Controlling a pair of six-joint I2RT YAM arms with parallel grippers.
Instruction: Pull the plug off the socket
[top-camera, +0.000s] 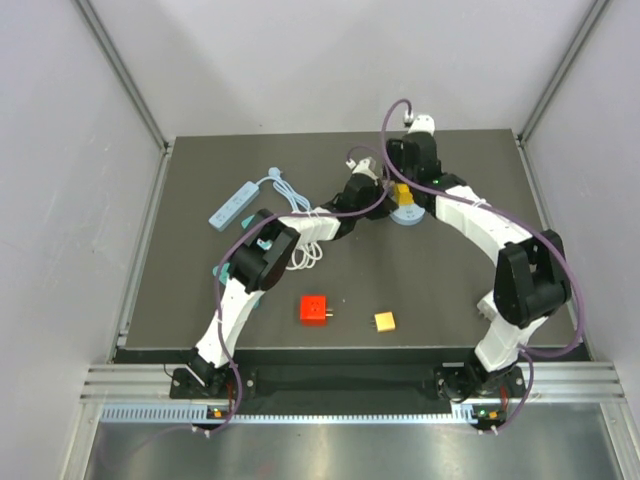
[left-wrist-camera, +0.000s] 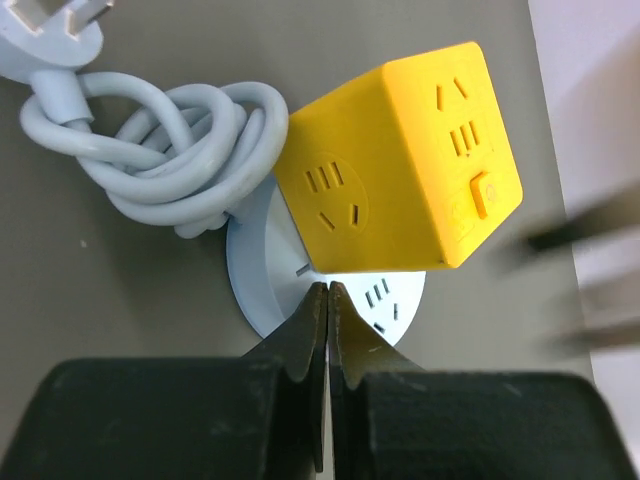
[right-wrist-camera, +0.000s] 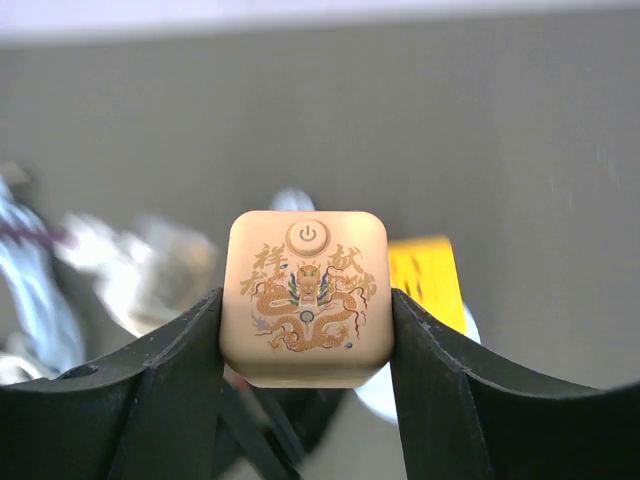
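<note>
There are two arms, and both reach to the far side of the table (top-camera: 440, 300).

One round socket (left-wrist-camera: 262, 290) lies flat at about 3 o'clock from the middle of the table. One big yellow cube (left-wrist-camera: 400, 165) sits on top of it, a bit tilted. This cube has plug holes on its sides and a small orange button.

The left gripper (left-wrist-camera: 327, 300) is pinched tight, and there is nothing between its two fingers. Its tips are over the socket, at 6 o'clock from the yellow cube. I cannot tell if they press on it.

The right gripper (right-wrist-camera: 305, 330) squeezes one peach cube (right-wrist-camera: 306, 305) between its two fingers. The cube has a gold dragon and a power sign on its top face. It is held up, apart from the socket. The yellow cube and the socket look blurry behind it, at about 2 o'clock.

One pale cord (left-wrist-camera: 180, 150) is tied in a knot at 9 o'clock from the yellow cube, touching the socket. It ends in one white plug (left-wrist-camera: 45, 35).

One red cube (top-camera: 314, 309) lies at 6 o'clock near the front edge. One small cube (top-camera: 385, 321), also yellow, lies at 5 o'clock. One blue strip (top-camera: 232, 203) lies at 10 o'clock.

With a white one partly under the right arm, that makes five cubes in all.
</note>
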